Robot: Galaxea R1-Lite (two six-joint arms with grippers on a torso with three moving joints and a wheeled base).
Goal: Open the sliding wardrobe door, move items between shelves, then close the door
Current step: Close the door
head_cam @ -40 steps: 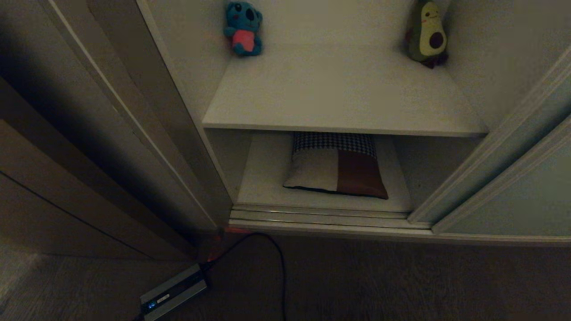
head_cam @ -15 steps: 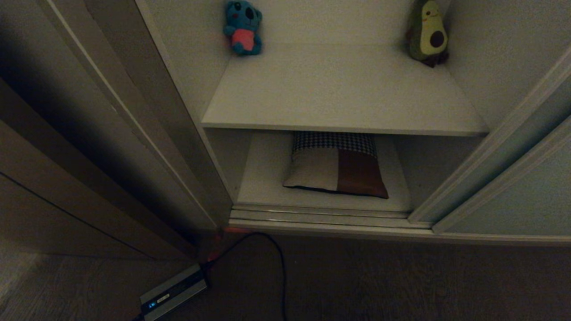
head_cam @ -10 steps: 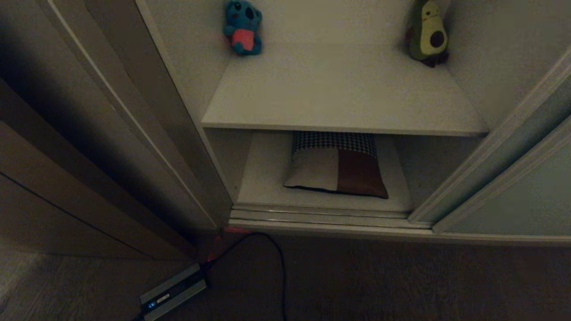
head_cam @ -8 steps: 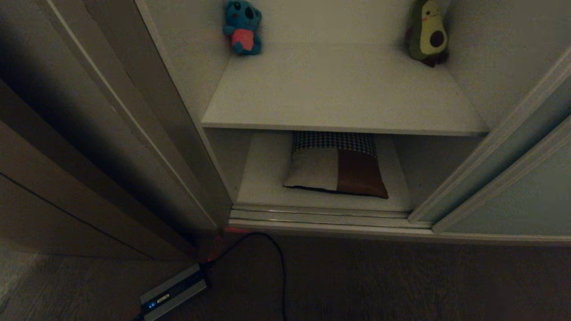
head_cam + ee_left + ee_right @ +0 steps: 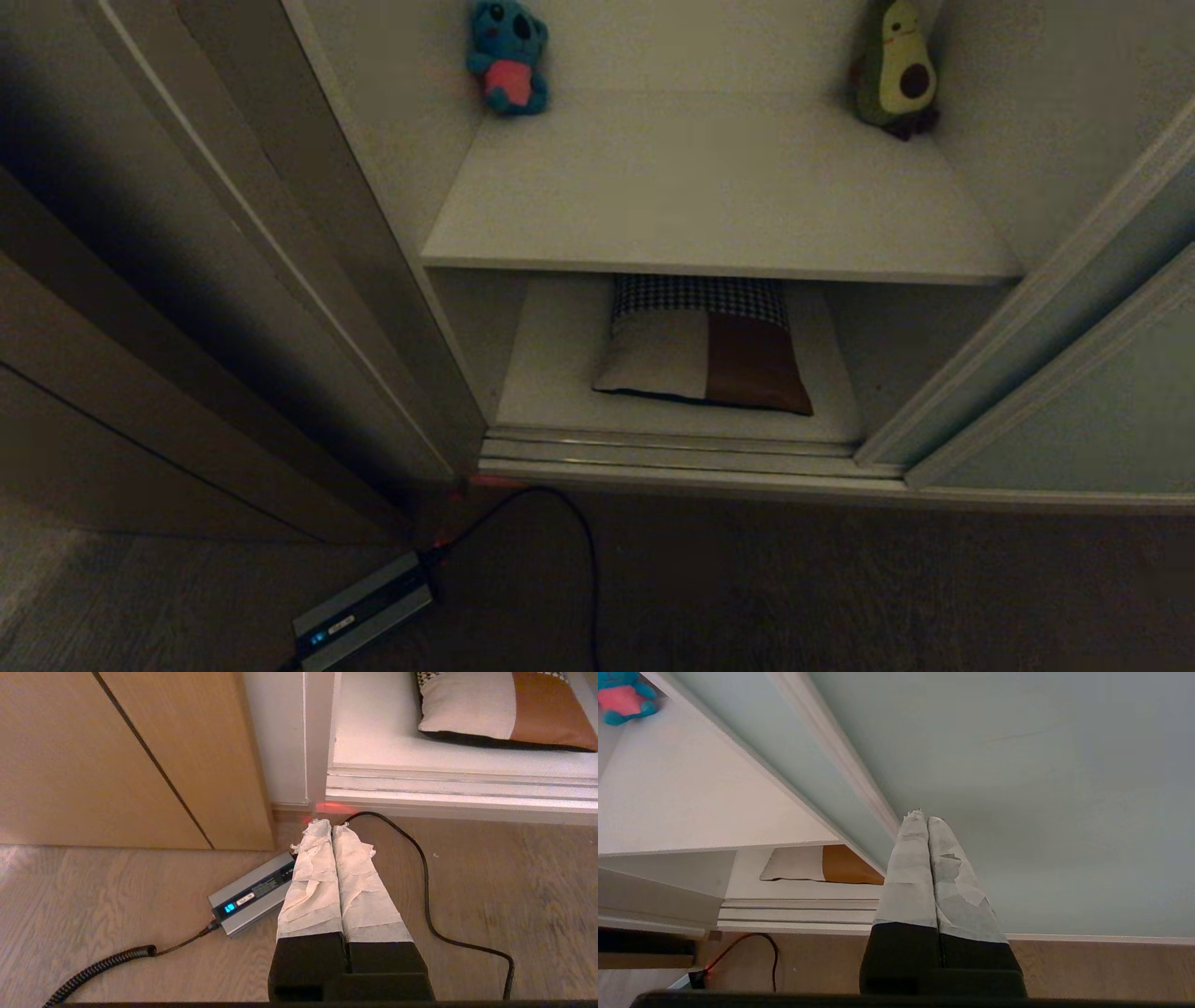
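Risk: right gripper, fingers pressed together, nothing held, beside pale grey-green sliding door frame — you could scrape it w/ sideways drift.

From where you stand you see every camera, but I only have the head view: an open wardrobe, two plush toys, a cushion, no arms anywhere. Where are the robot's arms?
Observer: The right gripper is raised in front of the pale sliding wardrobe door, fingers shut and holding nothing.
Operator: And the other one?
Observer: The left gripper is held well above the wooden floor, also shut and holding nothing.
Operator: That little box on the floor, is it near the arm?
Observer: No, the grey power box lies on the floor well beyond the left gripper, with a coiled cable running from it.
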